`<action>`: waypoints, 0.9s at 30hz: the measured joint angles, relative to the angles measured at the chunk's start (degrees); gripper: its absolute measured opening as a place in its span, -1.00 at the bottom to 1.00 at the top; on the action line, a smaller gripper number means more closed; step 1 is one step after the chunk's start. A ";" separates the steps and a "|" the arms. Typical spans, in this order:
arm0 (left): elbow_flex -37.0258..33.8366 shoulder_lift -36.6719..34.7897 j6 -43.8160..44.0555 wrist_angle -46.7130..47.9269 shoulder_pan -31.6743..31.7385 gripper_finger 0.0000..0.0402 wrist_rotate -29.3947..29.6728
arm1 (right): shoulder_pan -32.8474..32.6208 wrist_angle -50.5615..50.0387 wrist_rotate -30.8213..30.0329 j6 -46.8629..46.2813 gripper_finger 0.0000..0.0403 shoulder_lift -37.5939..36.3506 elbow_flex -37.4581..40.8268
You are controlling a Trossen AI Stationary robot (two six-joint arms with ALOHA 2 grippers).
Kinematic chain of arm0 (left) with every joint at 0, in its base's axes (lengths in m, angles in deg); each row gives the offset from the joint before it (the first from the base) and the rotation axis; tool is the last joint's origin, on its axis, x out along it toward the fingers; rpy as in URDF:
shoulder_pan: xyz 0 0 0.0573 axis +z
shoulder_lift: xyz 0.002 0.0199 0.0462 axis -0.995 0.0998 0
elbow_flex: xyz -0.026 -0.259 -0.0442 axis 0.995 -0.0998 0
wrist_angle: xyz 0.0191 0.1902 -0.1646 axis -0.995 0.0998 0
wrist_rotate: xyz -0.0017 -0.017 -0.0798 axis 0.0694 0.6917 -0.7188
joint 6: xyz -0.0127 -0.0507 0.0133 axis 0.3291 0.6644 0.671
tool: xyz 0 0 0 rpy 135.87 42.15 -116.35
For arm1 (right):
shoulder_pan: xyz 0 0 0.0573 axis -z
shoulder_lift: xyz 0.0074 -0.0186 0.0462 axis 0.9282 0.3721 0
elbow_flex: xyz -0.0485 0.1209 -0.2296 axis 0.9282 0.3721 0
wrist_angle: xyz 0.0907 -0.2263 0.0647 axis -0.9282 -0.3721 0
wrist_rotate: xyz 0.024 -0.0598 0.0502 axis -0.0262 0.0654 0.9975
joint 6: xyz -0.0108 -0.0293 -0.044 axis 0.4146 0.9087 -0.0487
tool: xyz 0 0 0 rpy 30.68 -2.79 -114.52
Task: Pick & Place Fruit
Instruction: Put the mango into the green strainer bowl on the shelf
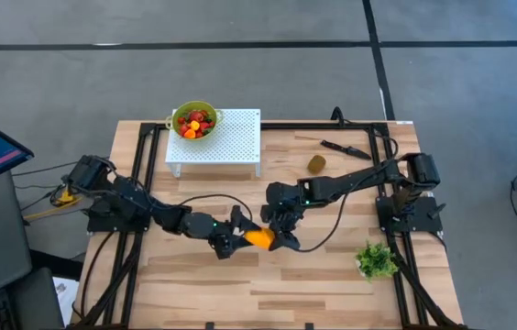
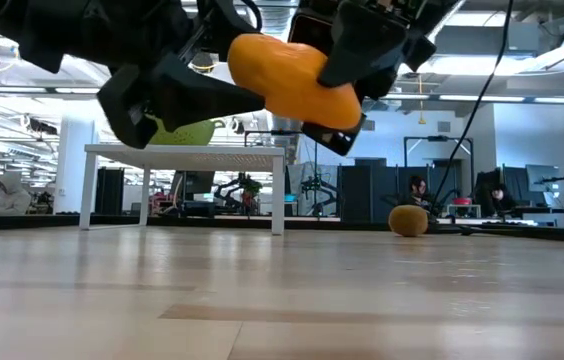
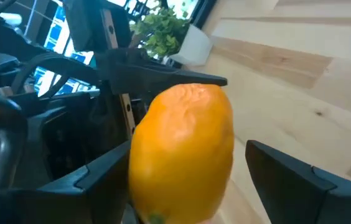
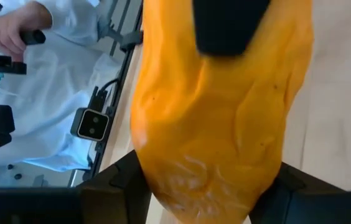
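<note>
Both arms meet over the middle of the bench (image 1: 332, 275), and the orange fruit (image 1: 258, 238) hangs between them, clear of the wood, in what looks like a hand-over from one tool to the other. The right tool (image 1: 281, 240) is clenched on the fruit: in its wrist view its two dark fingers grip the fruit from either side, so it carries the weight. The left tool (image 1: 237, 234) is released, its fingers (image 3: 300, 174) spread to either side of the fruit with a visible gap on one side, so it appears to carry none of the weight. The fruit is elongated, bright orange and smooth, with soft wrinkles and dents. Likely destination is the green bowl (image 1: 194, 120) of small red and orange pieces on the white stand (image 1: 236, 142). A brownish oval fruit (image 1: 316, 163) lies apart, near the right arm.
</note>
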 joint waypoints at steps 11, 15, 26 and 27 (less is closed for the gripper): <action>-0.02 0.04 0.16 -3.07 1.44 0.45 -2.50 | 1.89 -0.13 0.02 1.31 -0.06 -0.07 -1.07; -0.02 0.02 1.69 -3.20 1.07 0.43 -4.89 | 1.88 -0.62 0.04 1.59 -0.04 -0.07 -1.07; -0.02 0.02 3.38 -3.02 2.06 0.25 -5.48 | 1.14 -1.03 -0.01 2.18 -0.05 -0.04 -1.05; -0.02 0.02 3.44 -3.02 2.06 0.23 -5.46 | 1.14 -1.03 0.03 2.18 -0.05 -0.04 -1.05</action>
